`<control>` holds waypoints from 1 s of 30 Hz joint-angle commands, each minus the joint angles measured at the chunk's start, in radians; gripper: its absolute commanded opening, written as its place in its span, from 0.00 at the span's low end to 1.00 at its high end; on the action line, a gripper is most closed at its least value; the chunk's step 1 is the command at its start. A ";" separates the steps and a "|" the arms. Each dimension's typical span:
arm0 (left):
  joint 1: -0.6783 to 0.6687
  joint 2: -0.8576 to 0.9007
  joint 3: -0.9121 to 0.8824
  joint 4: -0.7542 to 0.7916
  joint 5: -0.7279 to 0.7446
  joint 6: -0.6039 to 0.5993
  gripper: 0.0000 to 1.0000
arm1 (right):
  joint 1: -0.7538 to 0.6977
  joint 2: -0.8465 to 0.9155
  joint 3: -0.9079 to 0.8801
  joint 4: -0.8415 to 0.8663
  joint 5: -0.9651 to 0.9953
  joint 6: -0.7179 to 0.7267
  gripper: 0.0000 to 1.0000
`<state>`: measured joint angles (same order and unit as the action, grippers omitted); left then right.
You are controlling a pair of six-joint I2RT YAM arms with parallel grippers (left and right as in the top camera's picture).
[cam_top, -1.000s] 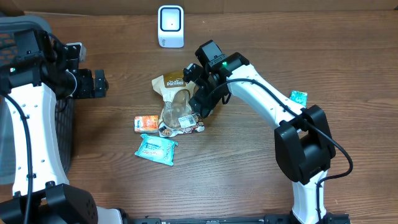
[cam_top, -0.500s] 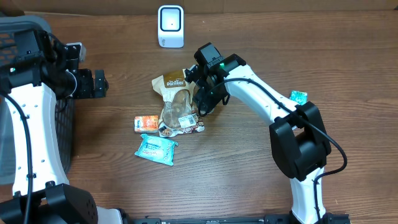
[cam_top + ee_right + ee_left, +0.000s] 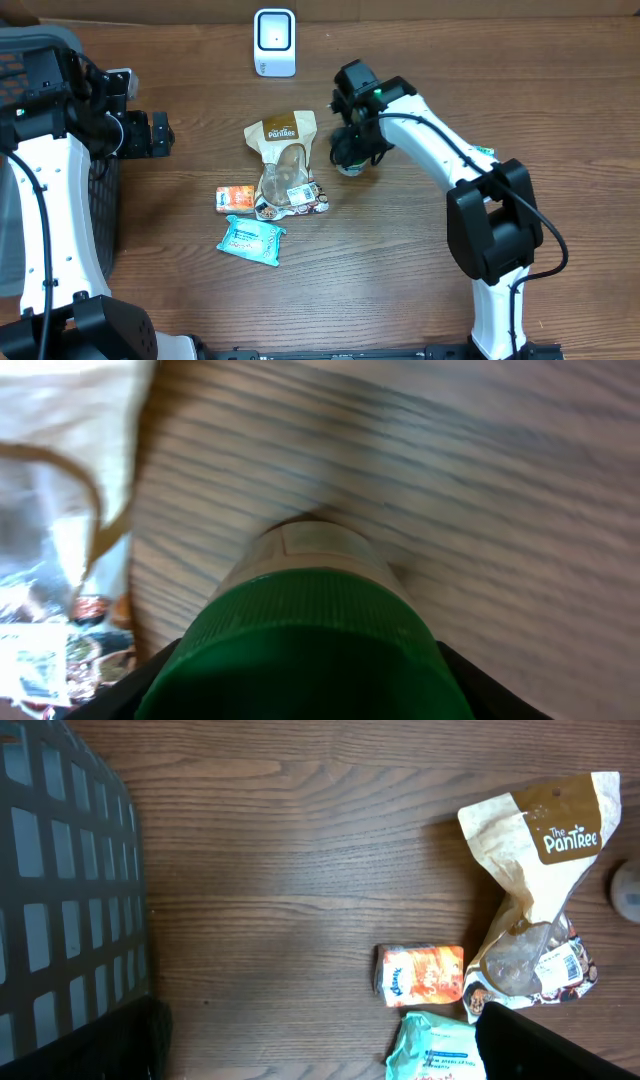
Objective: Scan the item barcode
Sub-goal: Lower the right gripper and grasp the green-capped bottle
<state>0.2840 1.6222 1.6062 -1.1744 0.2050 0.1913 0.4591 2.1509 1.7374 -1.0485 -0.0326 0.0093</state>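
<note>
R claw (image 3: pixel 350 155) part open over green-cap bottle (image 3: pixel 300 630), cap clear only on wrist cam; L claw (image 3: pixel 160 135) open.

Our left tool (image 3: pixel 158 135) hangs level at the left, pointing right, jaws wide apart; our right tool (image 3: pixel 352 152) points down from a bent, inward-reaching arm, part open over a bottle (image 3: pixel 305 630)

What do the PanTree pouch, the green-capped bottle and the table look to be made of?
The PanTree pouch: creased tan matte paper look, with a clear glossy plastic window lower down. The green-capped bottle: ribbed green cap, likely plastic; pale body too blurred to tell. The table: brown wood grain, low sheen, possibly laminate.
</note>
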 commanded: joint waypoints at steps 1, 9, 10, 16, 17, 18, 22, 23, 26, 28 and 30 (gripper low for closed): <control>0.003 0.009 0.018 0.003 -0.002 0.019 1.00 | -0.030 0.006 -0.001 -0.019 0.020 0.131 0.65; 0.004 0.009 0.018 0.003 -0.002 0.018 0.99 | -0.041 0.005 0.031 -0.035 -0.021 0.133 0.71; 0.004 0.009 0.018 0.003 -0.002 0.019 1.00 | -0.041 0.005 0.044 -0.042 -0.021 0.133 0.72; 0.003 0.009 0.018 0.003 -0.002 0.019 0.99 | -0.041 0.005 0.127 -0.076 -0.020 0.133 0.73; 0.003 0.009 0.018 0.003 -0.002 0.019 1.00 | -0.041 0.005 0.127 -0.076 -0.020 0.132 0.73; 0.003 0.009 0.018 0.003 -0.002 0.019 1.00 | -0.041 0.005 0.127 -0.075 -0.020 0.132 0.73; 0.003 0.009 0.018 0.003 -0.002 0.019 0.99 | -0.041 0.006 0.127 -0.083 0.007 0.119 0.73; 0.004 0.009 0.018 0.003 -0.002 0.019 0.99 | -0.041 0.006 0.127 -0.085 0.012 0.113 0.73; 0.004 0.009 0.018 0.003 -0.002 0.019 1.00 | -0.040 0.006 0.127 -0.097 0.016 0.092 0.73; 0.004 0.009 0.018 0.003 -0.002 0.019 1.00 | -0.038 0.006 0.121 -0.102 0.017 0.060 0.73; 0.003 0.009 0.018 0.003 -0.002 0.019 1.00 | -0.038 0.006 0.113 -0.103 0.017 0.041 0.74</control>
<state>0.2840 1.6222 1.6062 -1.1744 0.2050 0.1913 0.4206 2.1536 1.8446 -1.1522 -0.0284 0.0956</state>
